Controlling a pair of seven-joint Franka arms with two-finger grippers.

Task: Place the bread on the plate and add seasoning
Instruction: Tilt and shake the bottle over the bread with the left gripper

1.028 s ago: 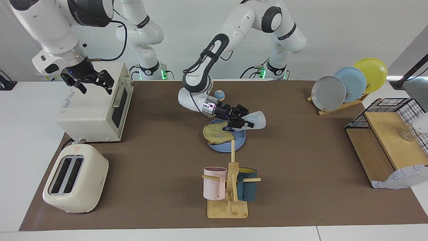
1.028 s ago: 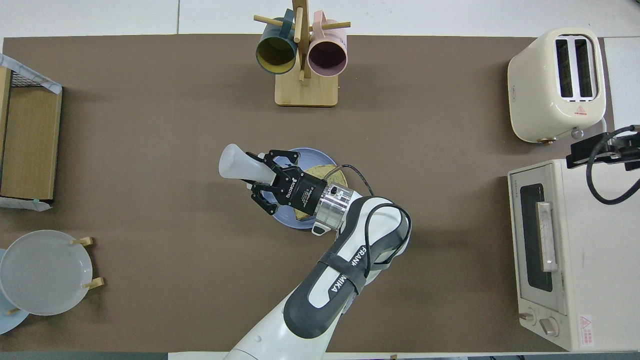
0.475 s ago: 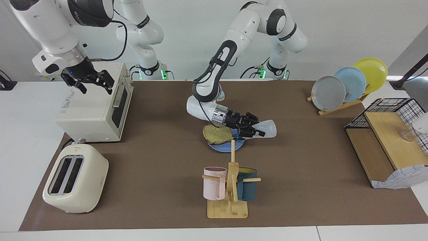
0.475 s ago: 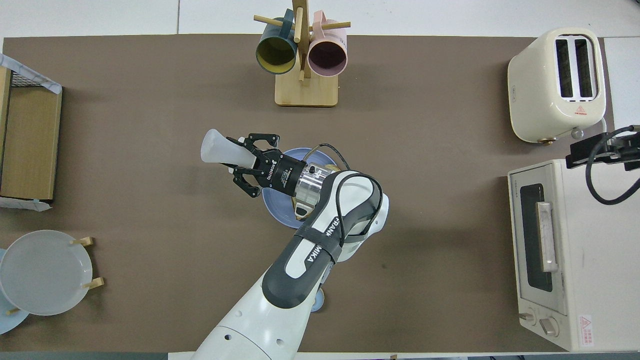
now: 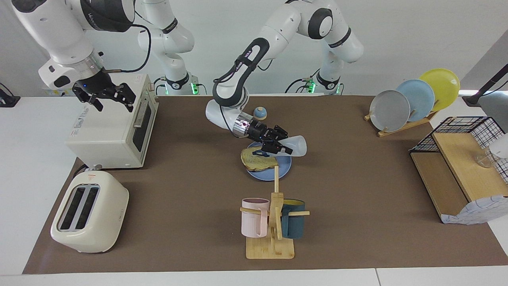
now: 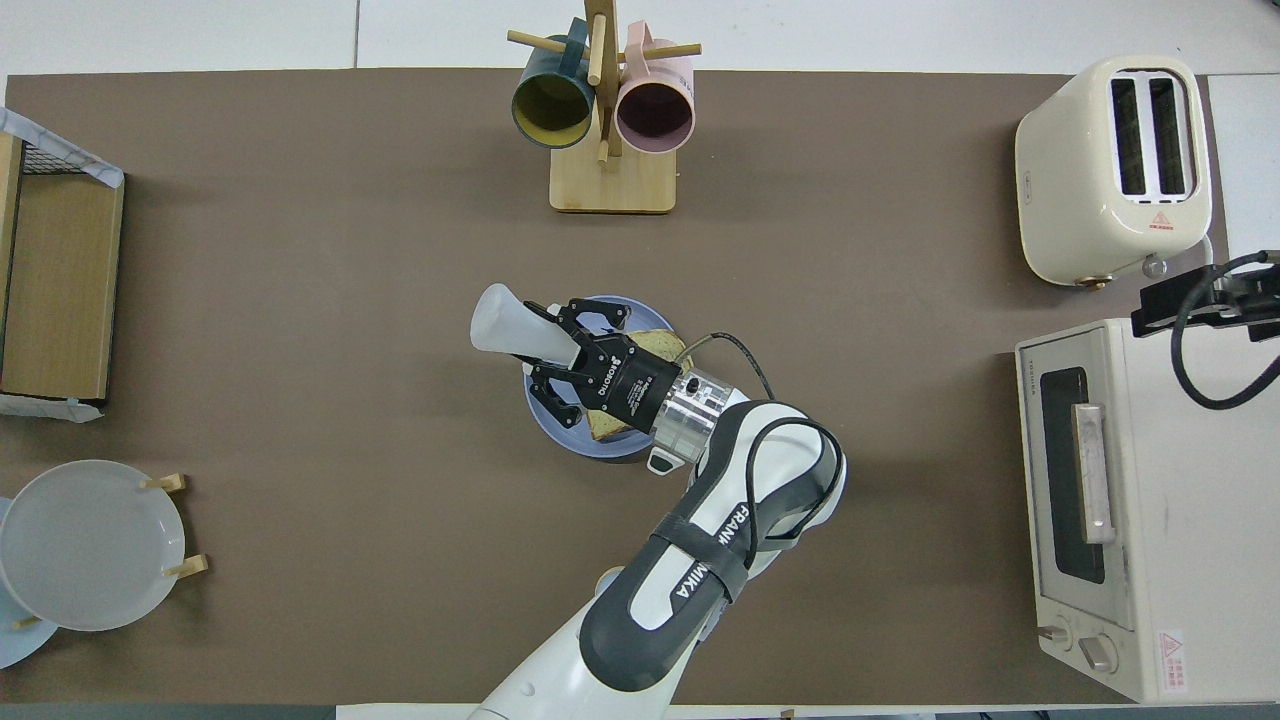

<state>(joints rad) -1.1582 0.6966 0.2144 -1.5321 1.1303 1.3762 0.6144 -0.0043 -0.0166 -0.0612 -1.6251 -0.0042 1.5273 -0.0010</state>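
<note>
Bread (image 5: 258,159): flat on the plate (image 5: 282,169), mid-table, ready for seasoning.
Shaker (image 5: 295,145): tipped on its side over the plate's edge, base outward, cap end hidden in the fingers — likely mid-shake.
Left gripper (image 5: 274,145): clenched round the shaker, over the plate.
Right gripper (image 5: 105,94): fingers spread, empty, waiting above the oven (image 5: 113,123) at the right arm's end.

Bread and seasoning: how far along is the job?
Done: the bread lies on the plate. In hand: the left gripper holds the seasoning tipped on its side over the plate; whether anything is coming out cannot be seen. Left: finish seasoning and set the shaker down. The right gripper waits over the toaster oven.
</note>
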